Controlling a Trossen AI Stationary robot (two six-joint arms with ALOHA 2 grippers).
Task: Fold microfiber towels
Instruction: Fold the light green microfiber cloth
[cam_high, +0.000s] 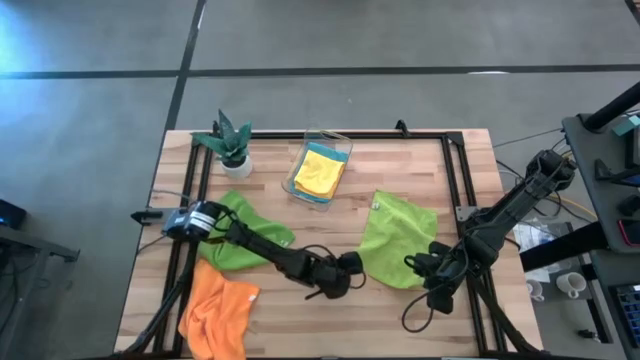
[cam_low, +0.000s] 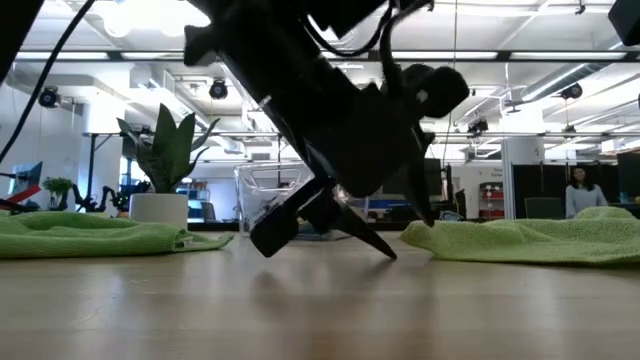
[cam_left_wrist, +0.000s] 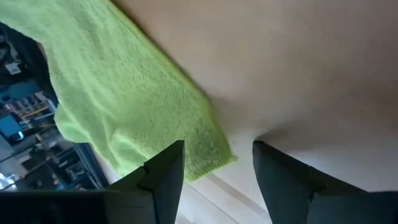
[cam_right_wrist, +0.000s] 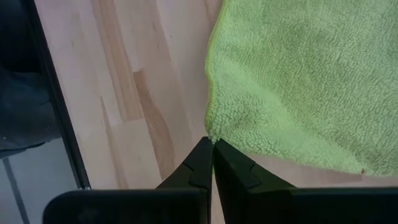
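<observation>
While the left gripper (cam_high: 352, 272) is hovering open beside the lime green towel (cam_high: 397, 240), the right gripper (cam_right_wrist: 213, 163) is sitting closed at its corner.

We are seeing bare surface (cam_high: 330, 325) lying open between the orange towel (cam_high: 218, 312) and the lime green towel (cam_high: 398, 240). The potted plant (cam_high: 233, 143) and clear plastic bin (cam_high: 318, 168) are blocking the far side, with passable wood between them.
</observation>
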